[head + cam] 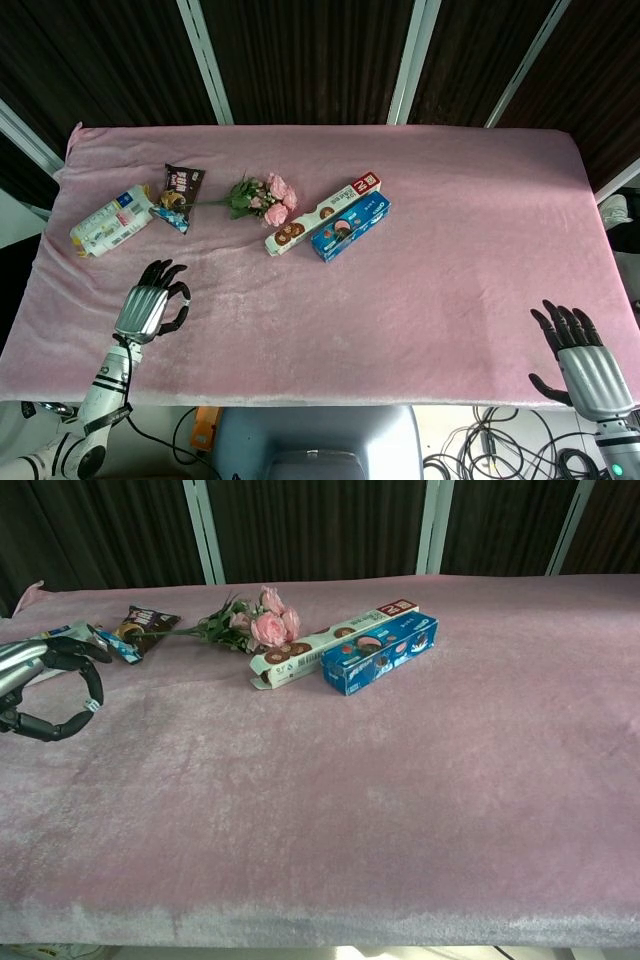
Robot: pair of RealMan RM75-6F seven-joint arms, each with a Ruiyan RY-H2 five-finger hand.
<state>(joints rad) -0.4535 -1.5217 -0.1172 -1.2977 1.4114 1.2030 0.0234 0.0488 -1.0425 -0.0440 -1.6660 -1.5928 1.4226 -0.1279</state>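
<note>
A: While the left hand hangs over the near-left part of the counter, what lies closest to it?

B: A white pack, up toward the left edge, near but not touching. The hand holds a small white object; its thumb and fingertip are closed in a ring. In the chest view the hand partly hides that pack.

A: What else is around?

B: Just right of the pack sits a dark snack bag with a small blue wrapper at its lower edge. Then a bunch of pink flowers, stem pointing at the bag. Right of the flowers lie two long boxes side by side, touching: a white box and a blue box, both slanted.

A: Anything between the hand and the pack?

B: Only bare pink cloth. The bag and wrapper stand to the right of that line.

A: And the right hand?

B: At the near-right corner, over the counter's front edge, fingers spread and holding nothing. It is well apart from every item, and the chest view does not show it.

A: Where is the open room?

B: The whole right half and the near strip of the cloth are bare. All other items sit in a row across the far-left and middle. Dark slatted panels stand behind the far edge.
</note>
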